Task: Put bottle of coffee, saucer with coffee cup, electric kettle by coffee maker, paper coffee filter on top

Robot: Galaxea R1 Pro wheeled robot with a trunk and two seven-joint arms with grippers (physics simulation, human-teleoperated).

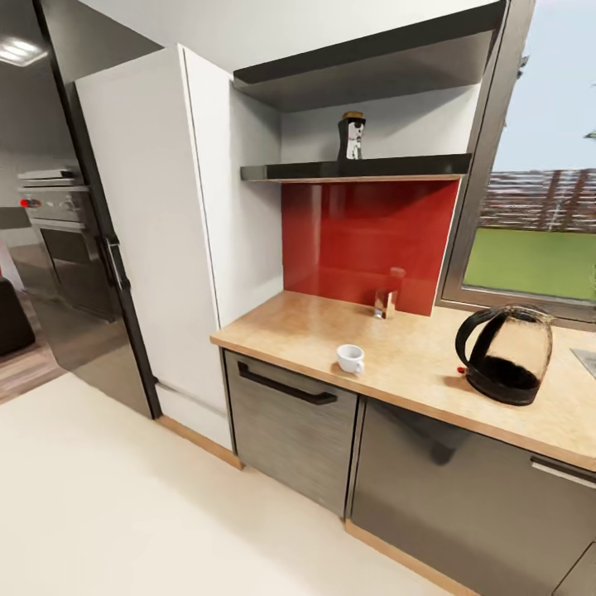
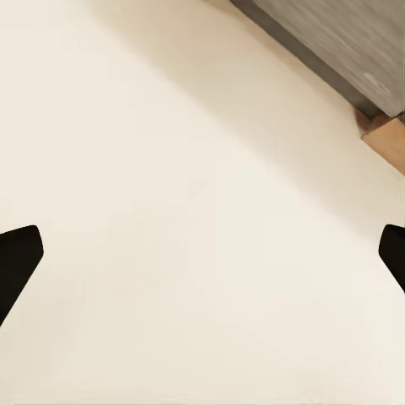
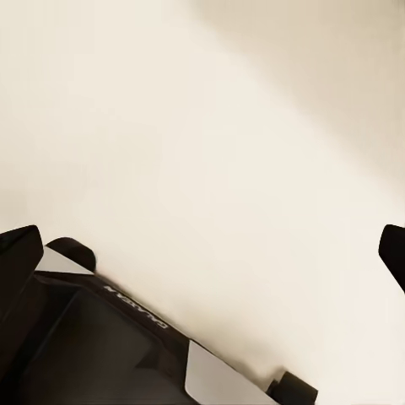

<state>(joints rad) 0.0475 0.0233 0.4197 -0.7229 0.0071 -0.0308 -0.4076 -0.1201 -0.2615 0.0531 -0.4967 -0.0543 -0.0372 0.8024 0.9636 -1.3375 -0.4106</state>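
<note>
- Your left gripper is spread wide and holds nothing; pale floor lies between its jaws.
- Your right gripper is equally wide, empty, above the robot's base.
- Well beyond both jaws, the coffee cup stands on the countertop, the electric kettle well apart from it.
- Farthest, the bottle of coffee stands on the kitchen shelf.

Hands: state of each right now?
Left hand: open, holding nothing, over the floor.
Right hand: open, holding nothing.
</note>
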